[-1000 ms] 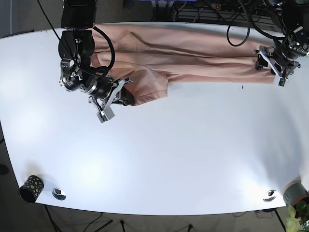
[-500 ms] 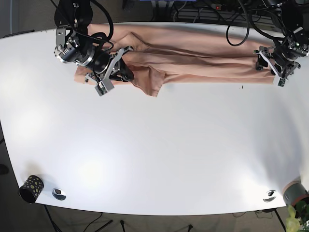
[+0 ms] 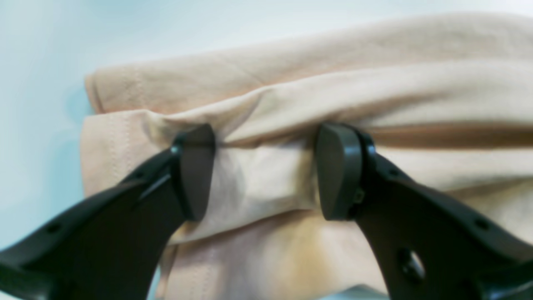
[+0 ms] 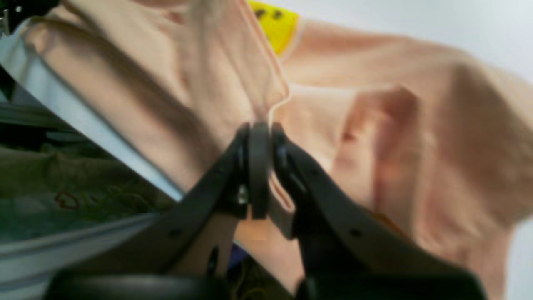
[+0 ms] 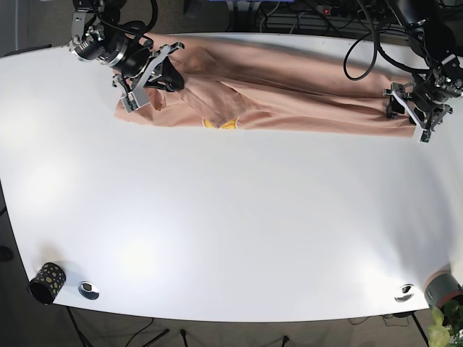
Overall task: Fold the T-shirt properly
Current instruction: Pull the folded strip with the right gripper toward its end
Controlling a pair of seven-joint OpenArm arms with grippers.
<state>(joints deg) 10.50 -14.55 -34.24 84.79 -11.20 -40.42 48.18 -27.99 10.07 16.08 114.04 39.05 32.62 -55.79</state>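
Note:
A peach T-shirt (image 5: 289,87) lies in a long folded band along the table's far edge. A yellow print (image 5: 221,124) shows at its near edge. My right gripper (image 5: 163,72) is shut on a thin edge of the shirt (image 4: 374,125) at the far left and holds it lifted. In the right wrist view its fingertips (image 4: 266,137) pinch the hem, with the yellow print (image 4: 277,23) beyond. My left gripper (image 5: 409,105) is at the shirt's right end. In the left wrist view it (image 3: 266,171) is open, its fingers astride a fold of the shirt (image 3: 333,83).
A black dotted cup (image 5: 47,280) and a metal disc (image 5: 88,290) sit at the near left corner. Another disc (image 5: 404,293) and a plant pot (image 5: 445,293) are at the near right. Cables (image 5: 304,18) hang behind the far edge.
My right gripper has carried the shirt's left flap back and to the left, toward the far edge; the yellow print now shows. My left gripper has shifted slightly nearer.

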